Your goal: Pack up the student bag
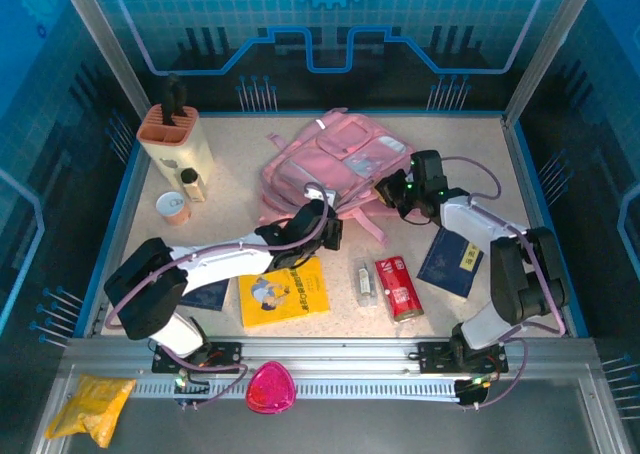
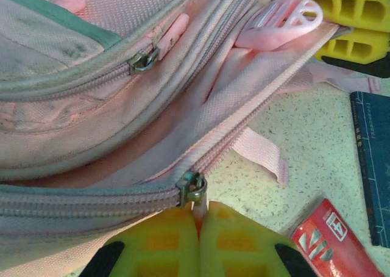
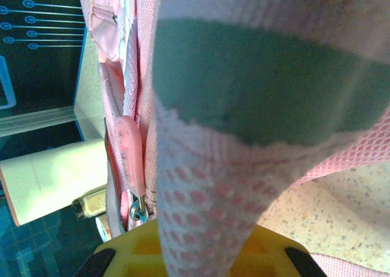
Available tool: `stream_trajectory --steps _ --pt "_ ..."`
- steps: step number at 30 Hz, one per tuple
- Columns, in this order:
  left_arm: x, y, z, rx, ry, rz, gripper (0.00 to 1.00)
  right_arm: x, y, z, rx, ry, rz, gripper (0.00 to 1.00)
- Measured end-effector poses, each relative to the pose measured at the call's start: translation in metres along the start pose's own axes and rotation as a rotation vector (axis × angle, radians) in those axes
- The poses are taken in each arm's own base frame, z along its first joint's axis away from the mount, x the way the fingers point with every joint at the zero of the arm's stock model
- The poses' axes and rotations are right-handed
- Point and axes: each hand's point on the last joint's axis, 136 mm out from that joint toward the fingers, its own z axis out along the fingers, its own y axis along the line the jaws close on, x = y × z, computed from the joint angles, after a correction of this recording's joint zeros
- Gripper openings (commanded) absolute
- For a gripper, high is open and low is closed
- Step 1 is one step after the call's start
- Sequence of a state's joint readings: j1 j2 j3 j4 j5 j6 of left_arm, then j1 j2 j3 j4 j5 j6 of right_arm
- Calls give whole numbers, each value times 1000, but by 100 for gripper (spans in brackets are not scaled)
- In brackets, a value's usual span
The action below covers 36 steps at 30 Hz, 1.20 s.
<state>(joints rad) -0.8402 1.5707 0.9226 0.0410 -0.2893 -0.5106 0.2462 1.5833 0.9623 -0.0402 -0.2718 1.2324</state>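
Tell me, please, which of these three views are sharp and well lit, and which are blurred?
Top external view: evenly lit and sharp, the large soft pink fabric backpack crisp. Left wrist view: bright, the small metal zip slider in focus. Right wrist view: the backpack's pink mesh with a green band sits very close to the lens and is badly blurred.

Left end effector (image 2: 199,221) tight on zipper pull (image 2: 198,207) of student bag (image 2: 91,106)

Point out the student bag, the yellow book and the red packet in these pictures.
student bag (image 1: 335,164), top external view, middle of its pink front.
yellow book (image 1: 285,292), top external view, centre of its cover.
red packet (image 1: 398,287), top external view, middle of its face.
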Motion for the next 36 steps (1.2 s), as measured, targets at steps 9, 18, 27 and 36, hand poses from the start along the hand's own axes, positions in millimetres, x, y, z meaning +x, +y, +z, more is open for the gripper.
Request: stream_trajectory --steps 9,18,27,36 --pt "4 -7 24 -31 94 -64 0 -20 -12 0 30 -3 -71 45" --pt "9 -5 23 -58 141 -72 0 7 -13 -20 -21 109 -125 71" --pt "8 -10 30 -56 163 -89 0 57 -22 -13 -28 242 -80 73" --pt "11 -17 30 -22 187 -83 0 72 -21 7 -24 256 -23 55"
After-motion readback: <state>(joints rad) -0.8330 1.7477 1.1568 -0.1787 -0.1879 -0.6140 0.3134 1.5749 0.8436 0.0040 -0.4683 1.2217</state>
